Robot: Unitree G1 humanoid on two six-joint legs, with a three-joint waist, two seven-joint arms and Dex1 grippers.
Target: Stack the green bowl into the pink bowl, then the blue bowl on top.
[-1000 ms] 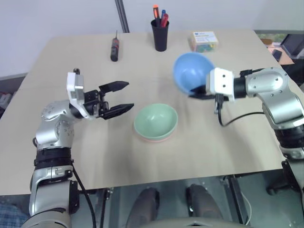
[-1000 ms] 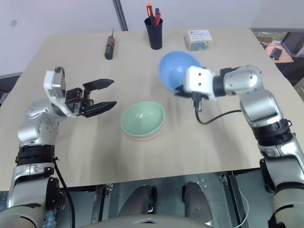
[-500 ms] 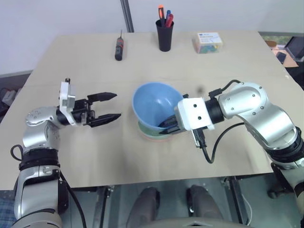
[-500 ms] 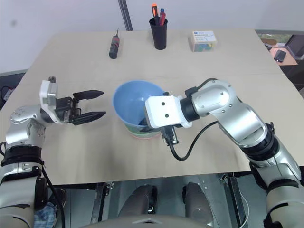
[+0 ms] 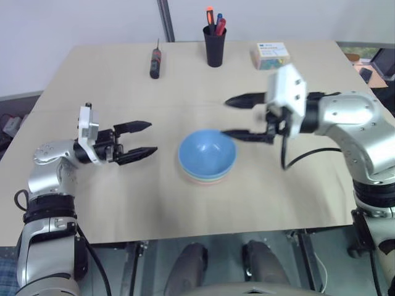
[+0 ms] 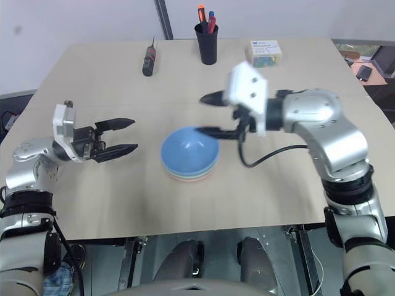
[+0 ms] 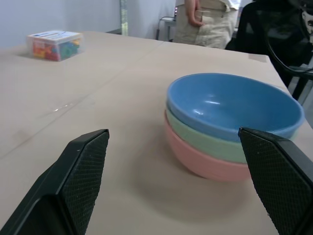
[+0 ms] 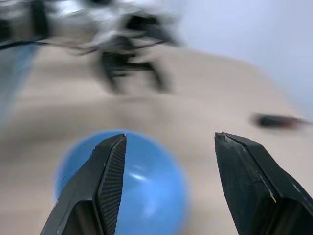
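Blue bowl (image 5: 207, 150) nested atop green bowl (image 7: 205, 143), pink bowl (image 7: 205, 166), both end effectors spread, empty.

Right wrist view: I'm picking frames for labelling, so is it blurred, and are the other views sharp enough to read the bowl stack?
Right wrist view: smeared background, soft-edged blue bowl. Left wrist view: sharp, showing it nested over the green bowl and pink bowl, with a glare spot. Left eye view: crisp, evenly lit, soft shadows.

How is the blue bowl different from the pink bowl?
The blue bowl sits on top of the stack, and the pink bowl is at the bottom, resting on the table. You can see inside the blue bowl, but the pink bowl shows just its outer side. Both are round, plain and look the same size, with the green bowl between them.
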